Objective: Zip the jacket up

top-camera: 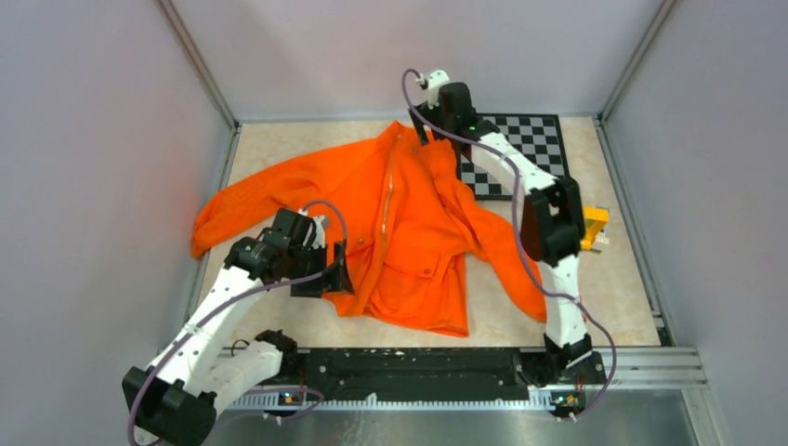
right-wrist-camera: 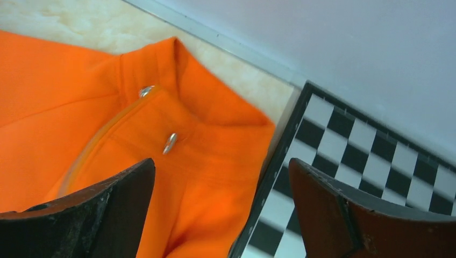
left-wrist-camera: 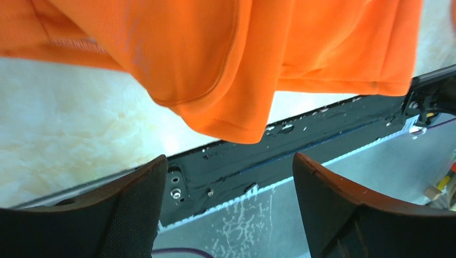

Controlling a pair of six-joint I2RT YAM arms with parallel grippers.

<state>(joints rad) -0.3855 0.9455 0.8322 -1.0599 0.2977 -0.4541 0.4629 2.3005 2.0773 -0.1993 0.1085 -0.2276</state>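
The orange jacket [top-camera: 409, 223] lies spread front up on the table, collar at the far side. Its zipper [top-camera: 388, 190] runs down the middle. My left gripper [top-camera: 334, 271] is open and empty at the jacket's lower left hem; the left wrist view shows the hem [left-wrist-camera: 226, 115] hanging just beyond the open fingers [left-wrist-camera: 145, 188]. My right gripper [top-camera: 423, 119] is open and empty over the collar. In the right wrist view the collar [right-wrist-camera: 215, 107], a silver zipper slider [right-wrist-camera: 145, 91] and a silver pull tab [right-wrist-camera: 170, 142] lie just ahead of the open fingers [right-wrist-camera: 129, 193].
A black-and-white chessboard [top-camera: 525, 153] lies at the back right, partly under the jacket's sleeve; it also shows in the right wrist view [right-wrist-camera: 365, 161]. A yellow object [top-camera: 593, 228] sits by the right arm. A black rail [top-camera: 418, 367] runs along the near edge. Grey walls enclose the table.
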